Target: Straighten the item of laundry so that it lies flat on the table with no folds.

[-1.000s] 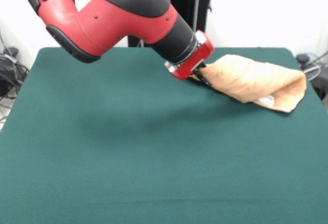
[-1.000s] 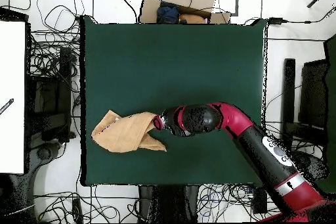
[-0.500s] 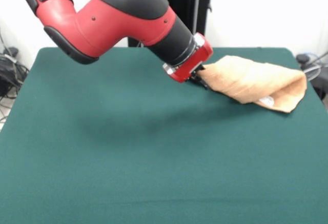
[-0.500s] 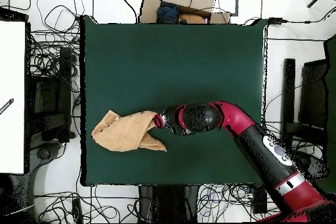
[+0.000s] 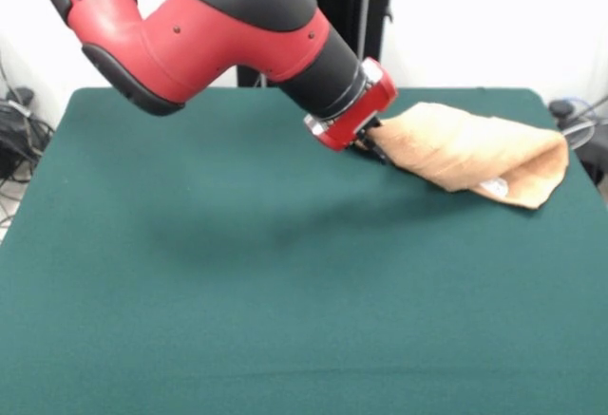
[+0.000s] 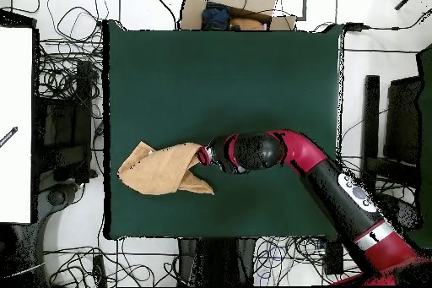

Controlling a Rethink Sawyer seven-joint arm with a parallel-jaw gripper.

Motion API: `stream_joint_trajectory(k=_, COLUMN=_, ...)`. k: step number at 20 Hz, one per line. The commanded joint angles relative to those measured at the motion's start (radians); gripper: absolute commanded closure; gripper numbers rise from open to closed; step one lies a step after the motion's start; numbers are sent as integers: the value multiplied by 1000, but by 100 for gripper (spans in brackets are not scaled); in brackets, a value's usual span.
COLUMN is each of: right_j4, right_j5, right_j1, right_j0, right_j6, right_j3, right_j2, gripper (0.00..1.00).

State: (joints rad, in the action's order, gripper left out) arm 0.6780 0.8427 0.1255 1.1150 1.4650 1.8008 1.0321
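Front view: fingers [image 5: 372, 146] pinch folded towel [image 5: 472, 151] corner.

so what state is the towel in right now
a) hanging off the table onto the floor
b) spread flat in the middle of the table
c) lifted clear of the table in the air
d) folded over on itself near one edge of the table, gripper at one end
d: the towel lies doubled over near the table's edge, with the gripper at its end.

A cardboard box [image 6: 239, 3] and tangled cables [image 6: 67, 69] surround it.
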Motion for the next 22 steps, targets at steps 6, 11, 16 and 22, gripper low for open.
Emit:
stream_joint_trajectory(k=6, right_j4=24, right_j5=-150, right_j1=-77, right_j0=50, right_j6=-145, right_j3=29, right_j2=8, gripper=100)
stream_joint_trajectory(k=11, right_j4=85, right_j5=-230, right_j1=-161, right_j0=112, right_j6=-272, right_j3=20, right_j2=33, gripper=100)
stream_joint_trajectory(k=16, right_j4=122, right_j5=-283, right_j1=-163, right_j0=107, right_j6=-253, right_j3=23, right_j2=41, gripper=100)
stream_joint_trajectory(k=22, right_j4=155, right_j5=-282, right_j1=-229, right_j0=148, right_j6=-367, right_j3=25, right_j2=35, gripper=100)
